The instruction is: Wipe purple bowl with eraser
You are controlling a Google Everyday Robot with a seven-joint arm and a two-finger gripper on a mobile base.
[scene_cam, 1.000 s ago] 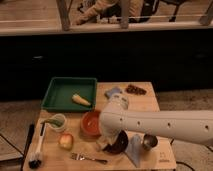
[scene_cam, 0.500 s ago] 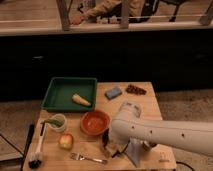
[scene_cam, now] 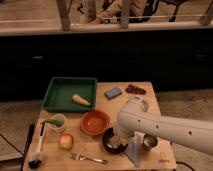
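Dim glass and a dark wall stand behind the wooden counter [scene_cam: 150, 102]. On it the purple bowl [scene_cam: 107, 140] sits near the front edge, just beside the orange bowl [scene_cam: 95, 123]. The gripper [scene_cam: 134, 150] points down over the inside of the bowl. It is shut, but I cannot tell whether it touches the eraser. The eraser looks light and stiff, and is probably best pinched across its narrow sides from above. The glossy bowl would likely slide under a sideways push, so wiping pressure should go downward. Against half a second ago, the white arm [scene_cam: 165, 129] sits further right, more of the bowl shows, and the gripper is at much the same height.
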